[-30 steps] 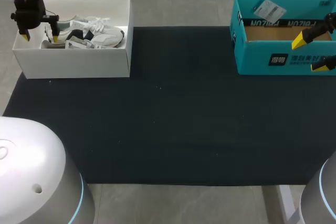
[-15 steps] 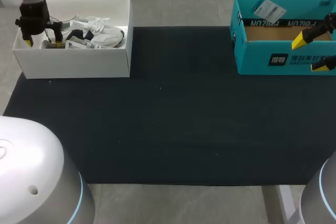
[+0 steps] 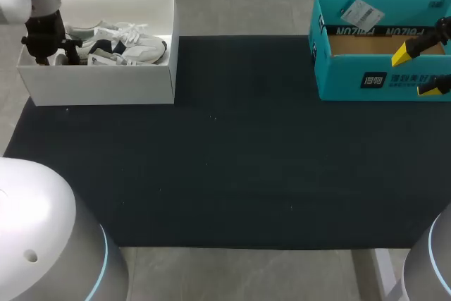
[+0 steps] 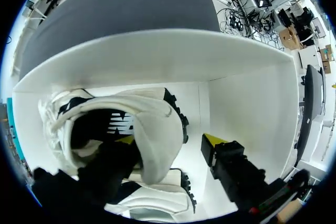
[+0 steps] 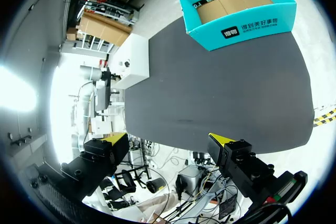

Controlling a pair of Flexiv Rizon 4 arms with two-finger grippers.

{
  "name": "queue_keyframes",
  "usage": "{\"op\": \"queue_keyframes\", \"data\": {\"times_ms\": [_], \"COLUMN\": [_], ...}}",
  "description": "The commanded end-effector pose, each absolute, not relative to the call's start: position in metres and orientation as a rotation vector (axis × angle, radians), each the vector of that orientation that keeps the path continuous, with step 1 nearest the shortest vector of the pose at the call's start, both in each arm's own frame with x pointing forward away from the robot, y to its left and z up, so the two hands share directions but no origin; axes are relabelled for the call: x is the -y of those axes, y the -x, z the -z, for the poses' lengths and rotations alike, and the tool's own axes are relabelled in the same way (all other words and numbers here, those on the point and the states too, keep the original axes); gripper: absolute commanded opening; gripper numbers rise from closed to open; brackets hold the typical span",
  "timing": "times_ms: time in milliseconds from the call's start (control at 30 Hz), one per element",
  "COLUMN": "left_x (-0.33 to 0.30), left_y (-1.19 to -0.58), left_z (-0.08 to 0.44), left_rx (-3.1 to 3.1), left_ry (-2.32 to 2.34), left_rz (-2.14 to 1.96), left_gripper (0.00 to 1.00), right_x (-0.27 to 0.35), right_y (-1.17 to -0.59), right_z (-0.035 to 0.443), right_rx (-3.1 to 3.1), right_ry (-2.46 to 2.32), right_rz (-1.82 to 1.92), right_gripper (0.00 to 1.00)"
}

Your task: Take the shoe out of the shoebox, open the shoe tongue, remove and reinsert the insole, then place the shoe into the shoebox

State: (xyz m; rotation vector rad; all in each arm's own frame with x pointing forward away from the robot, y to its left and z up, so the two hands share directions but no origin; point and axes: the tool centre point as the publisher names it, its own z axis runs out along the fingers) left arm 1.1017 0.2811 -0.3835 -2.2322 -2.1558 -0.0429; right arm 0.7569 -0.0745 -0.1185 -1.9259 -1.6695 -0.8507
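A white sneaker (image 3: pixel 125 44) with dark trim lies in the open white shoebox (image 3: pixel 99 84) at the far left of the mat. My left gripper (image 3: pixel 52 56) reaches down into the box at the shoe's heel end. In the left wrist view my left gripper (image 4: pixel 169 141) is open and straddles the heel of the sneaker (image 4: pixel 152 119). One fingertip (image 4: pixel 125 140) is inside the shoe's opening. The other (image 4: pixel 214 142) is outside, a small gap from the heel. My right gripper (image 3: pixel 420 70) hangs open and empty by the teal box (image 3: pixel 352 68).
The teal cardboard box (image 5: pixel 236 24) stands open at the far right, with a brown bottom and a label on its flap. The black mat (image 3: pixel 225 153) spreads between the two boxes. The white box's walls (image 4: pixel 157 56) stand close around my left fingers.
My left gripper has sunk into the white box, so its yellow tips no longer show from above, and its fingers now straddle the shoe's heel. The right arm has not moved.
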Motion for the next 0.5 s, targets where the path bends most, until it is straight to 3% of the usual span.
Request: {"op": "queue_keyframes", "data": {"times_ms": [33,67,100,133,500], "left_x": [-0.2806,-0.2805,-0.2804,-0.2804,-0.2784], "left_y": [-1.1077,-1.1079,-1.1084,-1.1091,-1.1082], "left_z": [0.3853,0.3855,0.3857,0.3859,0.3806], "left_rx": [2.136,2.134,2.128,2.126,2.029], "left_ry": [2.234,2.234,2.233,2.232,2.26], "left_rz": [0.032,0.032,0.028,0.023,0.005], "left_gripper": [0.29,0.24,0.04,0.01,0.0], "right_x": [0.074,0.074,0.074,0.074,0.074], "right_y": [-0.7568,-0.7568,-0.7568,-0.7568,-0.7568], "right_z": [0.1191,0.1191,0.1191,0.1191,0.1191], "right_rx": [1.669,1.669,1.669,1.669,1.669], "right_ry": [1.929,1.929,1.929,1.929,1.929], "right_rz": [0.849,0.849,0.849,0.849,0.849], "right_gripper": [1.0,1.0,1.0,1.0,1.0]}}
